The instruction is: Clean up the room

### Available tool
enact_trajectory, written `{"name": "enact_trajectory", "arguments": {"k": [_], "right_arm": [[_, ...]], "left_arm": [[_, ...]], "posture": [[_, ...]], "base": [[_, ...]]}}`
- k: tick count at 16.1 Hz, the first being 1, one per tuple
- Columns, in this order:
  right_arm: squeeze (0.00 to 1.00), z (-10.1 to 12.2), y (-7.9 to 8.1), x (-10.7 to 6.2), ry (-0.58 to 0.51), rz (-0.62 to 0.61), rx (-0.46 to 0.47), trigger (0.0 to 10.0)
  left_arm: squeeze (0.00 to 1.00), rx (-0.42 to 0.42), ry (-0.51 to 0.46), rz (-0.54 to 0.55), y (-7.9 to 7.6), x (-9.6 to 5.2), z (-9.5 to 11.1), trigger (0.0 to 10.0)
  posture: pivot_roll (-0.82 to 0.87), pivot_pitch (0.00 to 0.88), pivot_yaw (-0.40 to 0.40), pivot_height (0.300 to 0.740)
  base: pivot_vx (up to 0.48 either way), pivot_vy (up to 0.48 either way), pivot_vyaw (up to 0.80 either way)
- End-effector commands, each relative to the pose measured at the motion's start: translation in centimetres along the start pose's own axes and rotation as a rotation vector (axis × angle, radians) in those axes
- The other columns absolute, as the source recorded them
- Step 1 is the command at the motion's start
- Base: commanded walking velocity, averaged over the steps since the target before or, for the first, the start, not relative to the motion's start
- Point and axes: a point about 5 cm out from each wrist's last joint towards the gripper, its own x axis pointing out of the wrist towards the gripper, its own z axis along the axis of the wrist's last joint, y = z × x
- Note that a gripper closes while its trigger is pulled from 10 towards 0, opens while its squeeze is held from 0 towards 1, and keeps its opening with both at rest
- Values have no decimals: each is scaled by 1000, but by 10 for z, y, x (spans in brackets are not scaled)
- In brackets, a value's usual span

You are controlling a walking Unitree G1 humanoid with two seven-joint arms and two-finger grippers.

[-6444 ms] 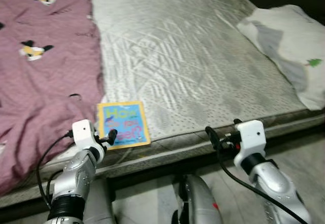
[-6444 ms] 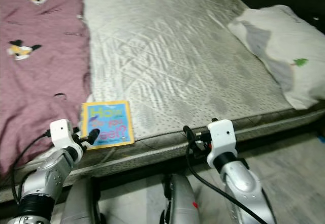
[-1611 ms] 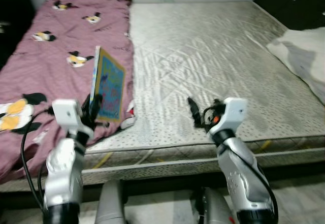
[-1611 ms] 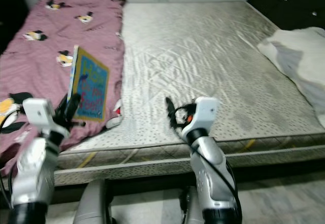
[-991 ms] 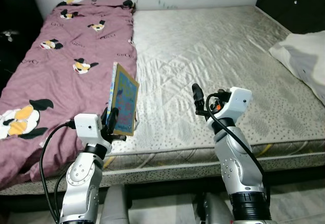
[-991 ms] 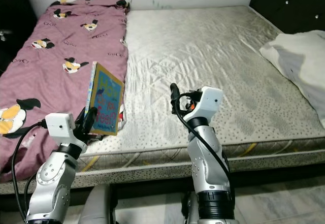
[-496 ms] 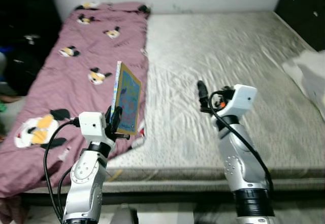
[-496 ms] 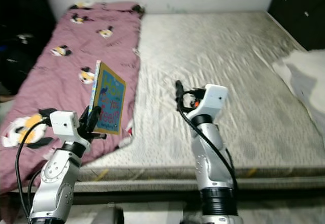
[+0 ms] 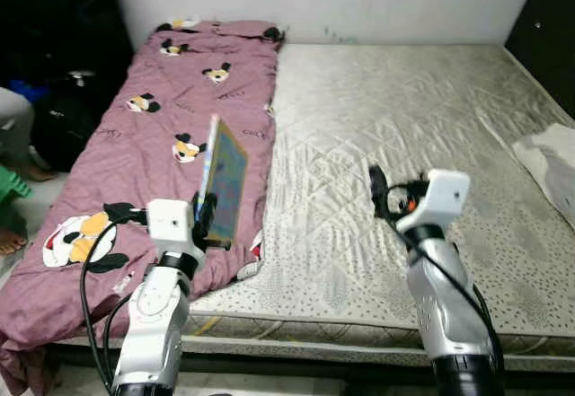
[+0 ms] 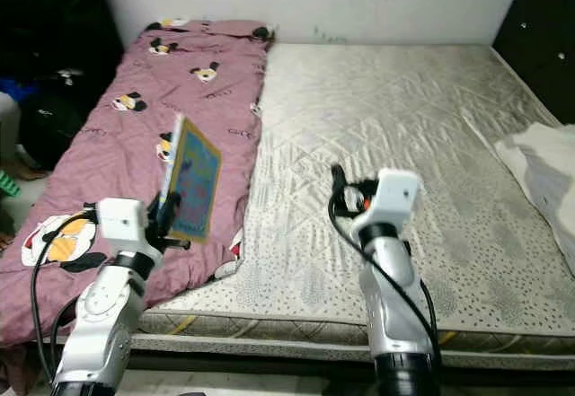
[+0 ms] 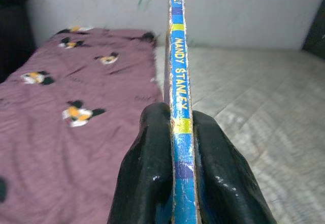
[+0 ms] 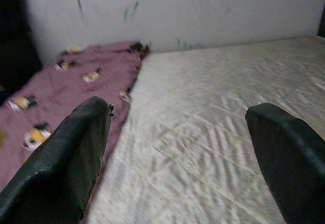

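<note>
Above the near edge of the bed (image 9: 377,145), at about 9 o'clock, the left gripper (image 11: 175,148) has its fingers (image 11: 147,158) clamped on a thin picture book (image 9: 225,179), held upright, blue-and-yellow spine worn. Right gripper (image 9: 375,185) raised at 3 o'clock, fingers spread wide, holding nothing. Bare grey quilted mattress; maroon cartoon-print blanket (image 9: 153,118) along its 9 o'clock side; white pillow (image 10: 544,167) at 3 o'clock; scuffed white wall (image 9: 341,1) at 12 o'clock

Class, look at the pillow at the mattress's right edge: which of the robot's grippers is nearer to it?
Right. The right gripper hangs open over the middle of the mattress, left of the pillow. The left gripper, holding the book, is farther off, above the blanket.
</note>
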Motion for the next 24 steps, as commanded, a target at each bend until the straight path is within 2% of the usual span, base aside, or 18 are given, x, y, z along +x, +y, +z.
{"name": "enact_trajectory", "arguments": {"k": [1, 2, 4, 7, 10, 11, 12, 14, 16, 17, 18, 20, 22, 24], "right_arm": [[0, -6, 0, -4, 7, 5, -67, 10000], [0, -9, -2, -7, 3, 17, -124, 10000], [0, -23, -12, -15, 48, -7, -179, 10000], [0, -28, -19, -14, 76, -27, -200, 10000], [0, -21, -16, -8, 33, -23, -186, 10000], [0, -19, -16, -8, 26, -34, -173, 10000], [0, -18, -16, -9, 18, -45, -161, 10000], [0, -14, -18, -9, 8, -54, -131, 10000], [0, -10, -15, -10, 1, -43, -109, 10000], [0, -7, -10, -9, -6, -13, -101, 10000], [0, -10, -7, -9, 1, -7, -96, 10000], [0, -11, -4, -7, 14, -10, -67, 10000], [0, -4, 5, -4, 0, 39, -70, 10000], [0, -2, 2, -2, -19, 11, -79, 10000]], "left_arm": [[0, 67, -68, -7, 3, 3, 11, 10000], [0, 118, -80, -13, 5, 2, 11, 10000], [0, 206, -56, 8, 18, -4, 8, 10000], [0, 332, -88, -77, 8, -4, 10, 10000], [0, 341, -137, -149, 2, 4, 17, 10000], [0, 309, -144, -154, 0, 6, 20, 10000], [0, 242, -146, -162, -3, 7, 20, 10000], [0, 159, -155, -194, -9, 2, 17, 10000], [0, 35, -143, -136, -10, 0, 14, 10000], [0, -72, -153, -57, -7, 4, 19, 10000], [0, -134, -157, -7, -3, 7, 20, 10000], [0, -119, -170, 2, 0, 6, 23, 10000], [0, -125, -169, 12, 2, 2, 24, 10000], [0, -126, -128, 25, 2, -6, 15, 10000]], "posture": [[15, 0, 18, 740], [14, 0, 16, 740], [22, 0, 8, 740], [19, 0, -9, 740], [-2, 0, 8, 740], [-14, 0, 19, 740], [-25, 0, 28, 740], [-43, 0, 30, 740], [-50, 0, 27, 740], [-45, 0, 25, 740], [-38, 0, 10, 740], [-23, 0, -15, 740], [-19, 0, -11, 740], [-26, 0, 5, 740]], "base": [[0, 0, 0], [0, 0, 0], [0, 0, 0], [0, 0, 0], [0, 0, 0], [0, 0, 0], [0, 0, 0], [0, 0, -672], [0, 0, -800], [0, 0, -800], [0, 0, -800], [0, 0, -800], [0, 0, -200], [0, 0, 0]]}}
